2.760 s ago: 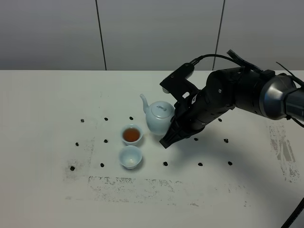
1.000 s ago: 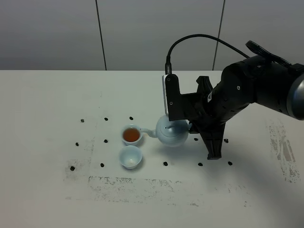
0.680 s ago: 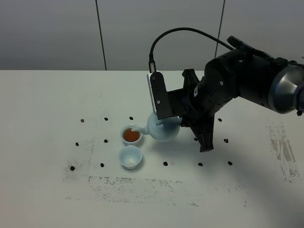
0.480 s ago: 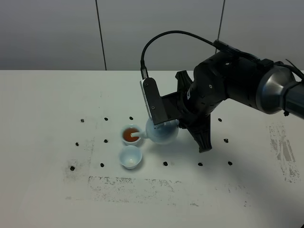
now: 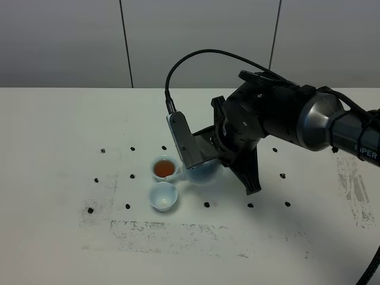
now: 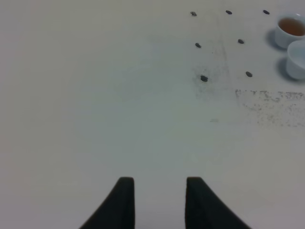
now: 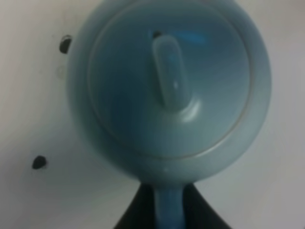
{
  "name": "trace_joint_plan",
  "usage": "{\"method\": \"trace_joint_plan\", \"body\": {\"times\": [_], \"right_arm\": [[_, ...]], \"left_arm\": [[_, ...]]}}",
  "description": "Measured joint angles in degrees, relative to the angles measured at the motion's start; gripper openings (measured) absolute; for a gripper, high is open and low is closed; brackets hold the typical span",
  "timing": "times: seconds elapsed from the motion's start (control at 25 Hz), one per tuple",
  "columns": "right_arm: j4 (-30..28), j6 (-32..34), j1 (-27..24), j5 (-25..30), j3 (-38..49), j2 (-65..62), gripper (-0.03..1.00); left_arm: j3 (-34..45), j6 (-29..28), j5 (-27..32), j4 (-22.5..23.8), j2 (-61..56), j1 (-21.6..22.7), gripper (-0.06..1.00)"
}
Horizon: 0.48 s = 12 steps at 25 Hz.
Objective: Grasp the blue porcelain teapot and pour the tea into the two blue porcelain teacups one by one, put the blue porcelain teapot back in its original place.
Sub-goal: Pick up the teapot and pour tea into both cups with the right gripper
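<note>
The blue porcelain teapot [image 7: 169, 90] is pale sky-blue and glossy, a round body under a domed lid [image 7: 143, 95] with an oblong knob [image 7: 167, 76]. The right gripper [image 7: 169, 206] is clamped on its loop handle [image 7: 167, 212], a dark finger pressed to either side, so the pot hangs straight out from the fingertips, clear of the table [image 5: 59, 237]. From the high camera the teapot [image 5: 208, 172] is tipped, its spout [image 5: 179, 176] pointing away from the right gripper [image 5: 228, 166] and down

Just past the spout, on the side of the pot away from the fingers, stand two small pale-blue cups close together. The filled teacup [image 5: 155, 173] holds reddish-brown tea [image 5: 164, 169]; the empty teacup [image 5: 163, 197] beside it shows only glaze. The spout tip sits close to both rims, and whether liquid is running cannot be told

The dark wrist camera [image 5: 183, 142] on that arm hides much of the pot from above, with a black cable [image 5: 196, 56] arching over it. Small black marks [image 5: 206, 204] dot the table around pot and cups, and a scuffed grey patch [image 5: 178, 231] lies beyond the empty cup

The left gripper [image 6: 160, 181] is well apart from all this, fingers parted over bare table and holding nothing; both cups sit far ahead of it, off to one side, the filled teacup [image 6: 281, 36] beyond the empty teacup [image 6: 298, 62]
</note>
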Motion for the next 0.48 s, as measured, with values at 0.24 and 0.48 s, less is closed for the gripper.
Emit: {"method": "trace_joint_plan", "body": {"times": [0.24,0.48], "right_arm": [[-2.22,0.79,1.89,0.07,-0.01,0.24,0.03],[-6.85,3.83,2.99,-0.2,-0.04,0.89,0.03]], "left_arm": [[0.0,0.0,0.0,0.0,0.0,0.0,0.29],[0.0,0.0,0.0,0.0,0.0,0.0,0.29]]}}
